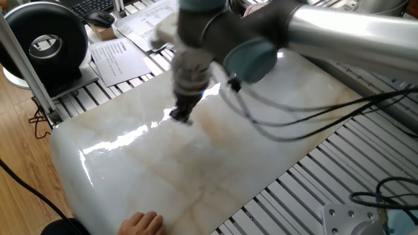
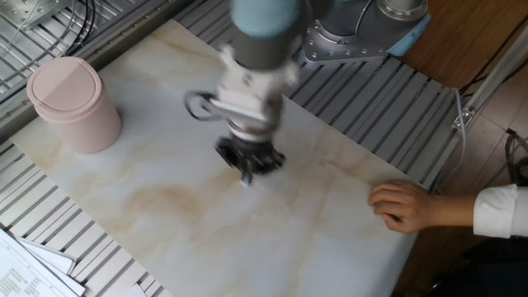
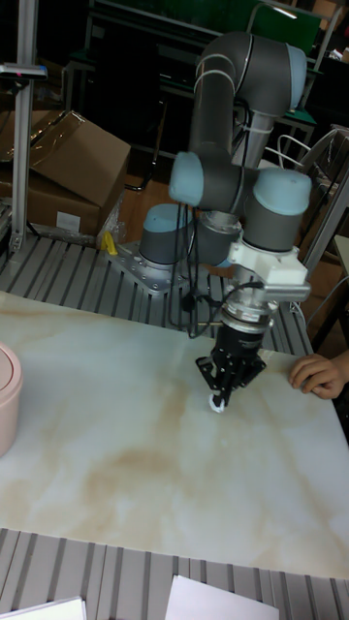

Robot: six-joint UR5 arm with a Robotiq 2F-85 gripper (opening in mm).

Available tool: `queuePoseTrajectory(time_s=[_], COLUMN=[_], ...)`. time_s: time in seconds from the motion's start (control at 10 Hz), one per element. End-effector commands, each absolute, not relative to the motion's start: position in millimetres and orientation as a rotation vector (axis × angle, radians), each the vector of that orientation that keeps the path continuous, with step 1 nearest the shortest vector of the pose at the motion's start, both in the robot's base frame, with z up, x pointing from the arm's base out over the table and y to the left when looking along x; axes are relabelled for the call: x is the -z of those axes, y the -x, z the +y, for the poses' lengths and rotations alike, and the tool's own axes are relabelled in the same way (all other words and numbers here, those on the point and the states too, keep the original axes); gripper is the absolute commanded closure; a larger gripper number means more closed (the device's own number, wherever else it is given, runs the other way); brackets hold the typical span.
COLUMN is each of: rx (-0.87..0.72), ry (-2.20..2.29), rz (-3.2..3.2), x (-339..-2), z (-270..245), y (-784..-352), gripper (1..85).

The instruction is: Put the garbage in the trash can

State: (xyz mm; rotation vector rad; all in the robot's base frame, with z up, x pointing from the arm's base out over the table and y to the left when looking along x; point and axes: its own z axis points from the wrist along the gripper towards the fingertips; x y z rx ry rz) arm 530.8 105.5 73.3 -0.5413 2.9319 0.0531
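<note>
The garbage (image 3: 215, 405) is a tiny white crumpled ball pinched at the tips of my gripper (image 3: 221, 397), which is shut on it just above the marble slab. In the other fixed view the gripper (image 2: 246, 175) is motion-blurred, with a pale speck of garbage (image 2: 245, 181) at its tips. The trash can (image 2: 73, 103), a pale pink bin with a domed lid, stands at the slab's far left, well apart from the gripper; only its edge (image 3: 6, 397) shows in the tall view. In one fixed view the blurred gripper (image 1: 181, 118) hangs over the slab's middle.
A person's hand (image 2: 406, 206) rests on the slab's edge near the gripper, also visible in the tall view as a hand (image 3: 316, 374). A big black round device (image 1: 49, 40) and printed paper sheets (image 1: 121, 57) lie beyond the slab. Cables (image 1: 294, 124) trail from the arm.
</note>
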Motion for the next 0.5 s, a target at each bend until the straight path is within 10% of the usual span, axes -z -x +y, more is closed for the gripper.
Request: queuePoseTrajectory(time_s=[0.0,0.4], rx=[-0.088,0.097], ry=[0.602,0.374], rz=[2.914,2.89], x=[-98,-101], z=[76,39], y=[-526,-547], gripper=[84.7,84.7])
